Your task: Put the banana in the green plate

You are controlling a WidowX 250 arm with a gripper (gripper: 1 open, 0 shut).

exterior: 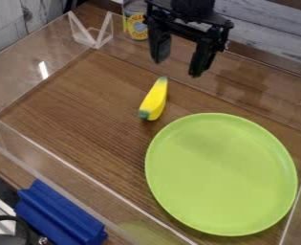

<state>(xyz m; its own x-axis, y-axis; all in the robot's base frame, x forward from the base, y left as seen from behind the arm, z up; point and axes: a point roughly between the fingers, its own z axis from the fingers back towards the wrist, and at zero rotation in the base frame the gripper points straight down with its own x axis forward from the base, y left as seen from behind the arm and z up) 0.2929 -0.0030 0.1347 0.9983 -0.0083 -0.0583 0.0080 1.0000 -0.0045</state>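
Banana (pixel 154 100): 1, lay on the worktop (pixel 76 115), touched nothing, just beyond the green plate's (pixel 223 172) far-left rim. Long axis ran toward the tool (pixel 180 65). Tool: hung beyond the banana, fingers spread, empty, pointing down.

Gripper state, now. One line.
Gripper: open, holding nothing; it hangs above the table, behind the banana.
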